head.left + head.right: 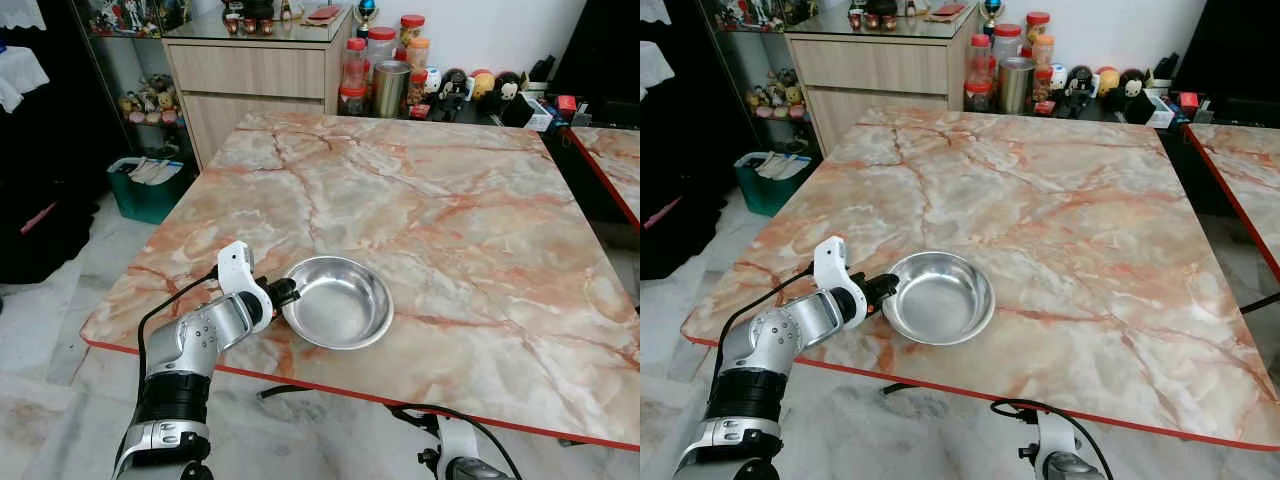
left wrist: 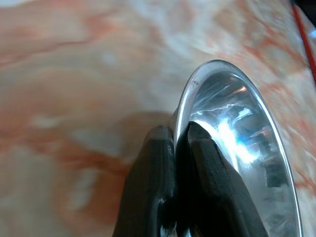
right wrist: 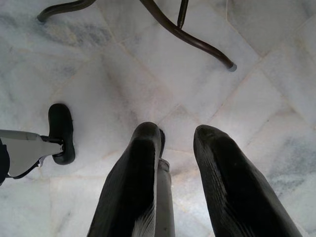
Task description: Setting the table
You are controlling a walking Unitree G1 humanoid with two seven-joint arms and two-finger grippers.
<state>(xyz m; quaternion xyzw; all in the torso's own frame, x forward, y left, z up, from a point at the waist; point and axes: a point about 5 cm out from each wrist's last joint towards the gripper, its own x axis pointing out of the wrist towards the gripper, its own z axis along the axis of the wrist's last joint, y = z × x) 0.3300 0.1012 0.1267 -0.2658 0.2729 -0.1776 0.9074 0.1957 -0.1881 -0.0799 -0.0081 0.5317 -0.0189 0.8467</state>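
Left gripper (image 2: 180,143): fingers pinched together on the near rim of the steel bowl (image 1: 340,303), one finger inside the rim, one outside. The bowl rests on the marble-patterned table (image 1: 430,210), close to its red front edge. Beyond the jaws, jars (image 1: 385,60) and figurines stand past the far edge; no writing legible. Right gripper (image 3: 175,140): fingers apart, holding nothing, above the tiled floor (image 3: 123,79).

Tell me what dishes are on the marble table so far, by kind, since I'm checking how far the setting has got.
Round shiny steel bowl: 1, on the orange-veined marble table near its front edge, rim pinched by the left gripper.
Plates: 0
Cups: 0
Cutlery: 0
Total: 1
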